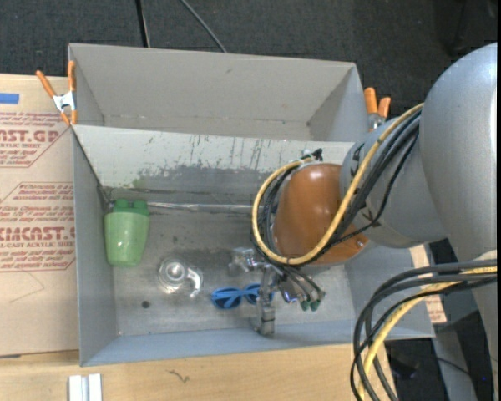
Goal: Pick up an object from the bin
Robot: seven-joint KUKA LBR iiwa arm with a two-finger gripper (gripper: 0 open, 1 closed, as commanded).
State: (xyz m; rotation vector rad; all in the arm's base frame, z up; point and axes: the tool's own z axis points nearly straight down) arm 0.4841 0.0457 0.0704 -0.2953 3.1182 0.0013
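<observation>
My gripper (266, 311) hangs below the orange wrist cover, low at the front of the bin's floor, close to the front wall. Just left of it, touching or nearly touching, lies a small blue thing (234, 296) that looks like a pair of toy glasses. A clear, rounded plastic piece (177, 276) rests further left on the floor. A light green cup (126, 233) lies on its side against the left wall.
The arm and its yellow and black cables cover the bin's right side. A small dark green piece (310, 302) shows at the gripper's right. Bare floor lies between the green cup and the arm, toward the back wall.
</observation>
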